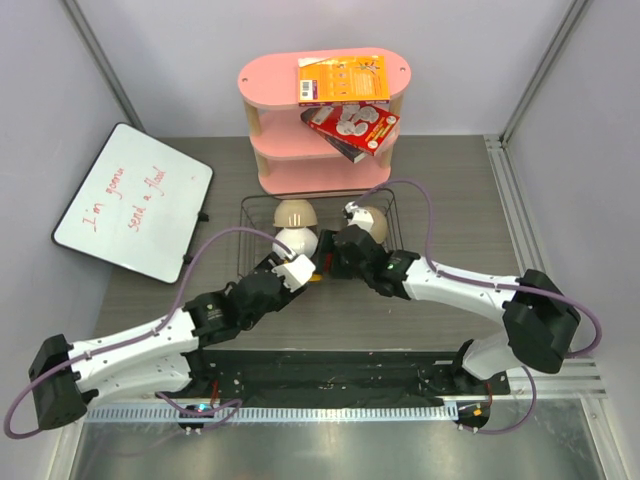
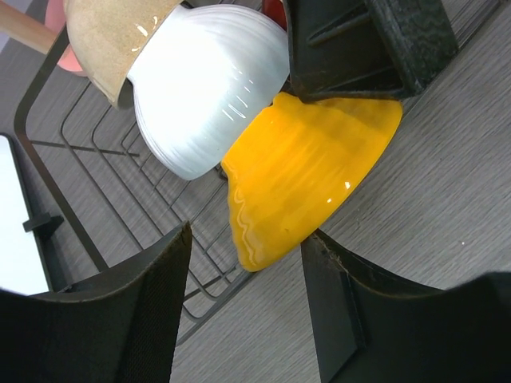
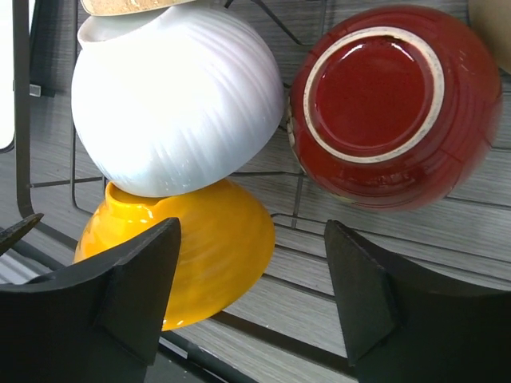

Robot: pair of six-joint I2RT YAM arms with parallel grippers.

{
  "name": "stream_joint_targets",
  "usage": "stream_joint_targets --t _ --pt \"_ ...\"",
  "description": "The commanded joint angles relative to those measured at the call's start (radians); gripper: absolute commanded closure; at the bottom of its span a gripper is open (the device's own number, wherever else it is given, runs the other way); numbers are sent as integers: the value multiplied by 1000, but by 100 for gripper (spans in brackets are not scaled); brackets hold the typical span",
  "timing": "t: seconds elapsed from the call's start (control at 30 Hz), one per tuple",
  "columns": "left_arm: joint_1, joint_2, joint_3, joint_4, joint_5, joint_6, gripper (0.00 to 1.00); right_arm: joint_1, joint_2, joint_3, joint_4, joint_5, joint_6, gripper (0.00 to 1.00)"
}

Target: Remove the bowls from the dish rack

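Observation:
The black wire dish rack (image 1: 244, 222) holds a beige bowl (image 1: 296, 212) at the back, with a white bowl (image 1: 295, 241) in front of it. In the left wrist view the yellow-orange bowl (image 2: 303, 175) leans tilted at the rack's near edge under the white bowl (image 2: 204, 88). My left gripper (image 2: 246, 311) is open, and the yellow bowl's rim dips between its fingertips. My right gripper (image 3: 251, 275) is open too; its left finger (image 3: 140, 279) overlaps the yellow-orange bowl (image 3: 215, 247). The dark red bowl (image 3: 391, 104) lies foot-up just beyond it.
A pink three-tier shelf (image 1: 322, 150) with boxes stands behind the rack. A whiteboard (image 1: 135, 200) lies at the left. A tan rounded piece (image 1: 370, 222) sits at the rack's right back. The two grippers meet closely at the rack's near rim (image 3: 263, 331).

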Motion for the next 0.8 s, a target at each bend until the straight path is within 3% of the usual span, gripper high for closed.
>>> stream_joint_targets --t 0.0,0.23,0.53,0.67,0.73,0.77 --pt "2 18 4 82 -80 38 43 8 14 -54 25 -102 29 27" --pt "2 36 7 117 -101 58 45 10 26 -86 59 -187 23 47" --pt "2 59 47 157 -130 119 49 8 60 -79 54 -280 13 57" --pt "2 41 49 167 -152 133 49 8 88 -69 56 -316 7 77" --pt "0 20 52 165 -149 137 49 7 107 -63 57 -341 3 82" --pt "0 12 52 166 -141 139 49 8 114 -62 59 -350 0 91"
